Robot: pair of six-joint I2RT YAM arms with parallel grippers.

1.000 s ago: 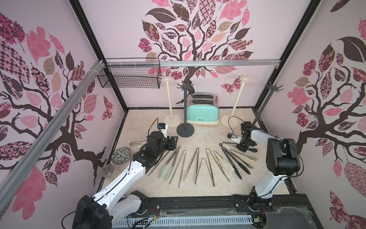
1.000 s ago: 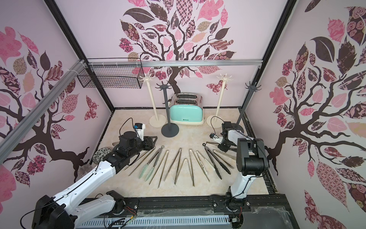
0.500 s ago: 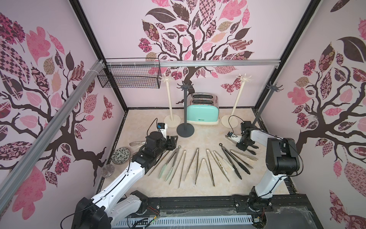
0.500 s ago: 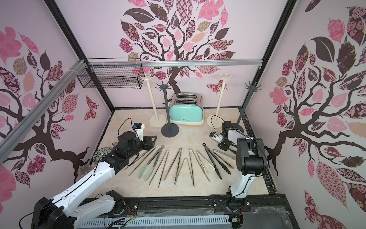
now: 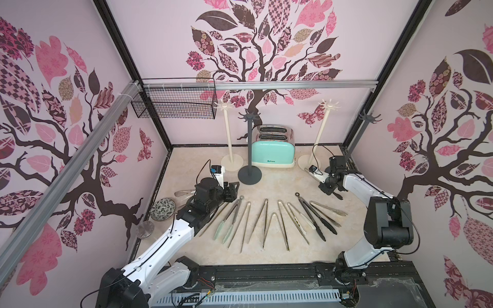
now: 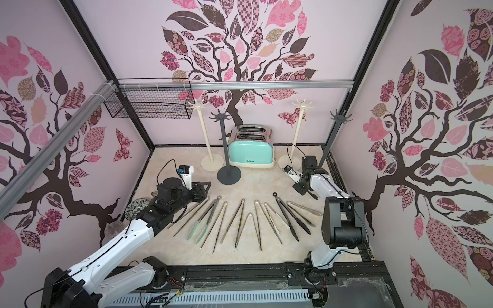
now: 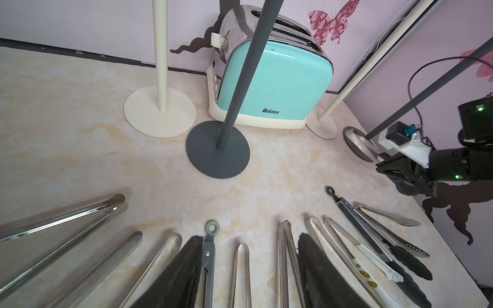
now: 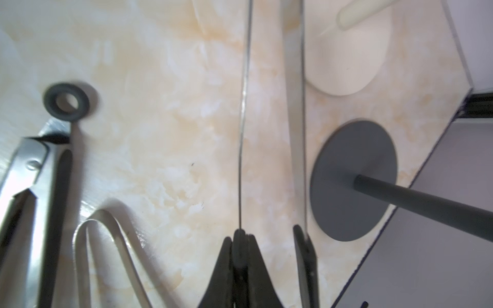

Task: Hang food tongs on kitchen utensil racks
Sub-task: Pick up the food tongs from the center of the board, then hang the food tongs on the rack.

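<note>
Several food tongs (image 5: 282,221) lie fanned out on the marble counter. My left gripper (image 5: 232,191) hovers open over the fan's left end. In the left wrist view its fingers (image 7: 184,269) straddle ring-ended tongs (image 7: 212,229) and a plain steel pair (image 7: 241,264). My right gripper (image 5: 325,188) is at the back right, shut on one thin steel arm (image 8: 243,106) of black-tipped tongs (image 5: 338,195), whose other arm (image 8: 294,106) stands free beside the jaws. Two cream kitchen utensil racks (image 5: 229,133) (image 5: 320,133) and two dark grey ones (image 5: 249,144) (image 5: 358,130) stand along the back.
A mint toaster (image 5: 274,148) sits between the racks at the back wall. A black wire mesh basket (image 5: 176,104) hangs on the rail at the back left. A patterned dish (image 5: 162,209) and a glass piece (image 5: 145,229) lie by the left wall.
My right gripper has shut on the black-tipped tongs at the back right and shifted them slightly. The left arm has barely moved.
</note>
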